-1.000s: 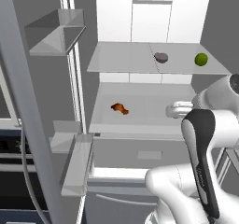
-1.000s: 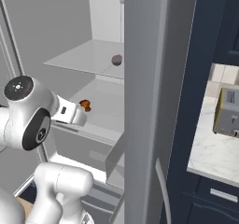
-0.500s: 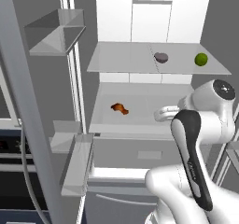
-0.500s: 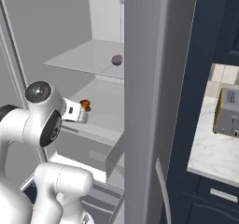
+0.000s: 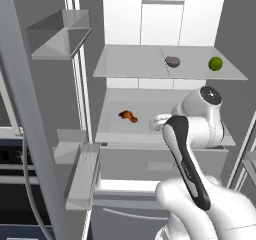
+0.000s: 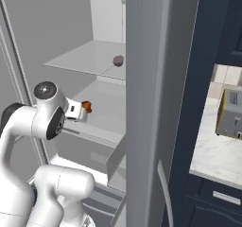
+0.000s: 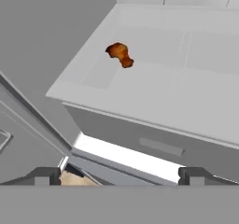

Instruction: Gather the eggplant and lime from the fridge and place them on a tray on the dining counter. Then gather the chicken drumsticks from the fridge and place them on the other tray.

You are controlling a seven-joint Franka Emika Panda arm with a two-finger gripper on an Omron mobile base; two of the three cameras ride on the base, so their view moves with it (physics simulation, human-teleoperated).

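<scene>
Arm has swung left; tool (image 7: 119, 175) gapes empty, nearer the drumstick (image 7: 119, 54) than before

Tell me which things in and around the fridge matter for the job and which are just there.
Job: eggplant and lime on the upper shelf; chicken drumstick on the lower shelf; open gripper.
Just there: toaster on the counter; door bins.

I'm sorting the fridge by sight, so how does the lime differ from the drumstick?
The lime is green and round; the drumstick is orange-brown and lumpy, longer than it is wide. The lime sits on the upper shelf, toward its right end; the drumstick lies on the lower shelf, toward its left. Both are small, lie loose on white shelves, and are untouched by the claw.
</scene>
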